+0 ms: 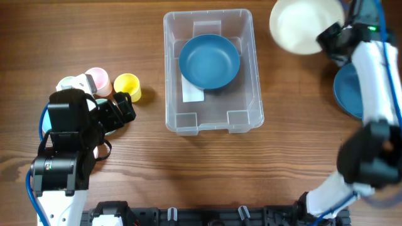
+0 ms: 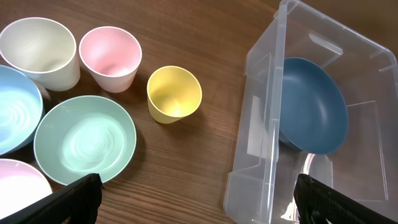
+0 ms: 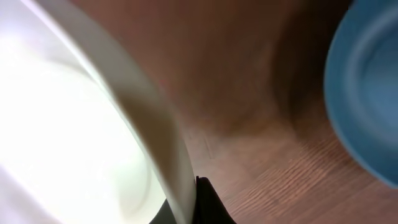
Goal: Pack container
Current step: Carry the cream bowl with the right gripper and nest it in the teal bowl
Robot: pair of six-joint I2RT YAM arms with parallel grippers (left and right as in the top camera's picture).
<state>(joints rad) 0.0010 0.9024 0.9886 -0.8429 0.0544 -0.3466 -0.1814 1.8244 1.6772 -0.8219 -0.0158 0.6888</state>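
The clear rectangular container (image 1: pixel 210 119) stands at the table's middle back with a dark blue bowl (image 1: pixel 209 61) inside; both show in the left wrist view, container (image 2: pixel 261 155) and bowl (image 2: pixel 314 106). My right gripper (image 1: pixel 333 39) is shut on the rim of a cream bowl (image 1: pixel 304 25), held at the back right; the bowl's wall (image 3: pixel 93 137) fills the left part of the right wrist view, pinched by a finger (image 3: pixel 208 205). My left gripper (image 2: pixel 196 199) is open and empty above the table, left of the container.
Left of the container stand a yellow cup (image 2: pixel 174 93), a pink cup (image 2: pixel 111 57), a cream cup (image 2: pixel 40 50), a mint bowl (image 2: pixel 84 140), a light blue bowl (image 2: pixel 12 109) and a pale pink bowl (image 2: pixel 18 186). Another blue bowl (image 1: pixel 348 91) lies at the right.
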